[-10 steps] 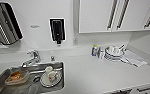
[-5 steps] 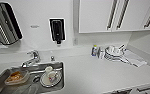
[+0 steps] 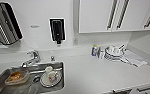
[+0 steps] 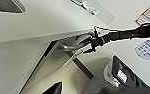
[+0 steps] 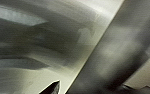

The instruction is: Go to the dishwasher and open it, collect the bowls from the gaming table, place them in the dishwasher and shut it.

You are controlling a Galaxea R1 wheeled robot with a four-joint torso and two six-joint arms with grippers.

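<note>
Head view: from left to right, a towel dispenser (image 3: 3, 23) was seen on the wall, then a sink (image 3: 61, 75) with a tap (image 3: 32, 60), a tub of orange food (image 3: 16, 77) and a plate (image 3: 49, 78) in it. A dark soap dispenser (image 3: 57, 30) was fixed to the wall above. Further right, white cupboards (image 3: 96, 15) were hung over a white counter (image 3: 91, 72), on which a small bottle (image 3: 94, 50), stacked white crockery (image 3: 113, 52) and a cloth (image 3: 134, 58) were set. A drawer handle (image 3: 146, 87) was caught at the lower right edge.

In the left wrist view, white panels were seen close by, with a dark tip of the left gripper (image 4: 54, 88). In the right wrist view, a dark tip of the right gripper (image 5: 53, 88) was held just off a brushed steel face, judged to be the dishwasher (image 5: 41, 37) front below the counter. A darker band (image 5: 121, 50) across that face may have been its handle, though this could not be settled. For neither gripper could it be told whether it was spread or pressed together.

The door was judged stiff, fairly heavy and slick on its steel face. Hold would best be taken on the bar handle near its middle, so that the door could be drawn evenly.
</note>
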